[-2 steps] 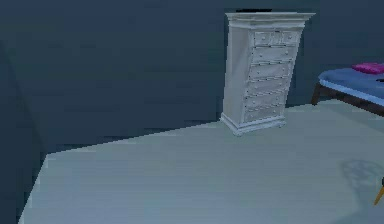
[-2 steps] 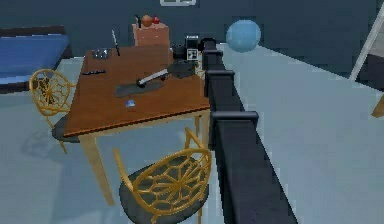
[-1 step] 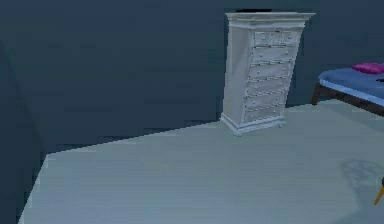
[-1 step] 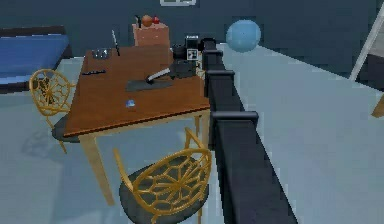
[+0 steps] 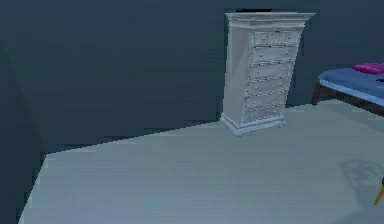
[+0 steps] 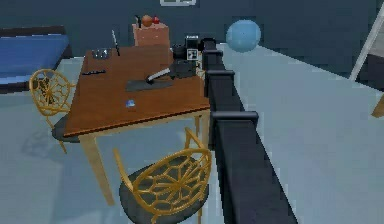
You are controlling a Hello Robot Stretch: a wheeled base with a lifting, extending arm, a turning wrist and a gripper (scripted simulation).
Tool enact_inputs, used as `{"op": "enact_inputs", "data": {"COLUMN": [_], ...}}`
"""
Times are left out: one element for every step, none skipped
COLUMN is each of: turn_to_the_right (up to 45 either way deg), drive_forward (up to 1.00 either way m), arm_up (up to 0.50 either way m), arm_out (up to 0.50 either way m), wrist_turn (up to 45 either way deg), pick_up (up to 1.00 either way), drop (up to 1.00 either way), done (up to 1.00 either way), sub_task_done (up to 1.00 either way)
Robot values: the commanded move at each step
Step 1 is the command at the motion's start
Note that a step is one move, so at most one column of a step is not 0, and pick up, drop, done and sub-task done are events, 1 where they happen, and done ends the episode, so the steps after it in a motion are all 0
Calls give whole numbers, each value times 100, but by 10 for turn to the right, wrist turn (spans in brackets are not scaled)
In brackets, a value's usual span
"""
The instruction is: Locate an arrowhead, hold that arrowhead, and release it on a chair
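One red ball (image 6: 147,19) atop orange box (image 6: 150,37)

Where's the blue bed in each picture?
Forward view: the blue bed sits at the right edge, right of the tall white dresser.
Arm side view: the blue bed is at the upper left, left of the wooden table.
Shared landmark: the dark blue wall behind the bed.

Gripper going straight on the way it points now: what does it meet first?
Hard to tell: the gripper sits among dark things at the far end of the table. Probably those first; beyond them the blue ball, though depth is unclear.
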Motion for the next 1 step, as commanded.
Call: {"op": "enact_inputs", "data": {"turn_to_the_right": [0], "drive_forward": [0], "arm_up": [-50], "arm_out": [0], "wrist_turn": [0], "pick_up": [0], "drop": [0], "done": [0], "sub_task_done": [0]}}
